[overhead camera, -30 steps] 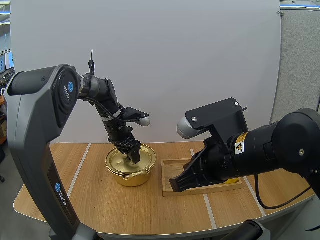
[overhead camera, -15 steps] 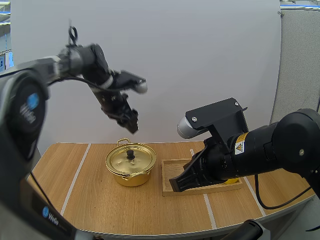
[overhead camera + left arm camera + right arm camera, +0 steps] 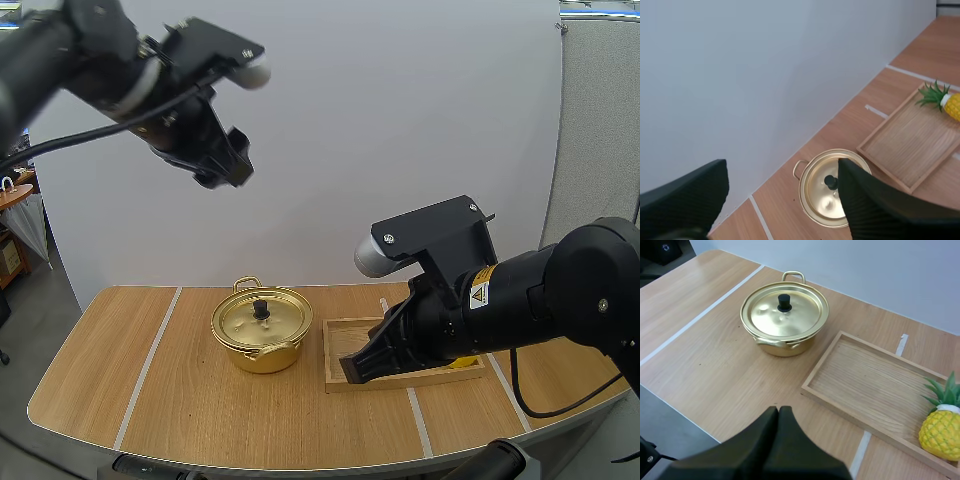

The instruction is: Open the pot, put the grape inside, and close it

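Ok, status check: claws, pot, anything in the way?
Left claw open, high above the table. Right claw shut, low by the tray. Pot closed, lid on. Pineapple in tray; nothing blocks pot.

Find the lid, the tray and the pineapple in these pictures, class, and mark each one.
lid [image 3: 795,320], right wrist view, on its shiny top face.
tray [image 3: 870,377], right wrist view, on its bare wooden floor.
pineapple [image 3: 940,434], right wrist view, on its yellow body.
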You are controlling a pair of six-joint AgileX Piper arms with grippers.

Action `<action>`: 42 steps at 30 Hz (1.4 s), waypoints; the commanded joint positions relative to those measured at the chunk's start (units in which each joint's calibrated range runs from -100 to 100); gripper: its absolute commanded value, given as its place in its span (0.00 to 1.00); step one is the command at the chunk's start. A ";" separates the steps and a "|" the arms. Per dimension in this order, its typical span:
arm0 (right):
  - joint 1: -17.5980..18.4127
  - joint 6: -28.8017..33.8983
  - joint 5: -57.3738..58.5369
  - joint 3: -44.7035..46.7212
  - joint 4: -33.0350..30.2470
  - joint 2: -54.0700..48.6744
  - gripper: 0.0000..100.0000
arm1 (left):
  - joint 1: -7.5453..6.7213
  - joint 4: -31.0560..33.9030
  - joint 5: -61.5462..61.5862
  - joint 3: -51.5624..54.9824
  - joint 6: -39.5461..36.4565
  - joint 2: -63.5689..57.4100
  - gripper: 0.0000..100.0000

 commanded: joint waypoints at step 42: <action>-13.24 -0.29 -61.58 17.00 -0.66 -19.18 0.00 | -0.12 -0.02 -59.78 57.52 -22.13 -44.84 0.00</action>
